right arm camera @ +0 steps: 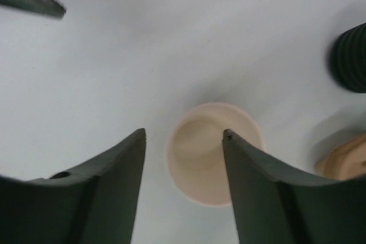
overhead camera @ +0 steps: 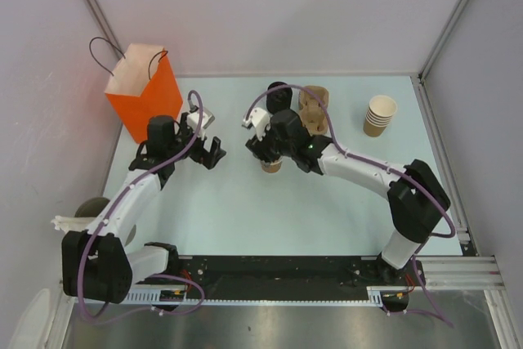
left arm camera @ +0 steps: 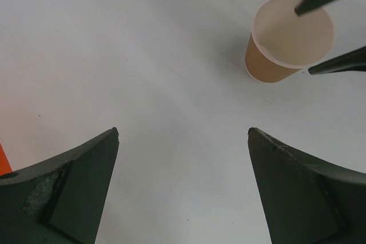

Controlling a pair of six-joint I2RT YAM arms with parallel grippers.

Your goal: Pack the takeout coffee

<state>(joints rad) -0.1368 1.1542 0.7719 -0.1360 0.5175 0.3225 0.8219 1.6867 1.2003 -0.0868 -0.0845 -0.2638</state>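
The kraft-tan paper cup (overhead camera: 271, 166) stands upright and uncovered on the table, its pale inside showing in the right wrist view (right arm camera: 200, 147) and the left wrist view (left arm camera: 289, 41). My right gripper (overhead camera: 265, 154) is open just above it (right arm camera: 184, 134). One finger is over the cup's mouth and the other is outside the rim, and neither presses the wall. A stack of black lids stands behind the cup, beside the carrier, and a ribbed black edge shows in the right wrist view (right arm camera: 350, 58). My left gripper (overhead camera: 214, 153) is open and empty (left arm camera: 183, 132), left of the cup.
An orange paper bag (overhead camera: 147, 91) with cord handles stands at the back left, behind the left arm. The brown cardboard cup carrier (overhead camera: 315, 108) sits behind the right gripper. A stack of tan cups (overhead camera: 379, 114) stands at the back right.
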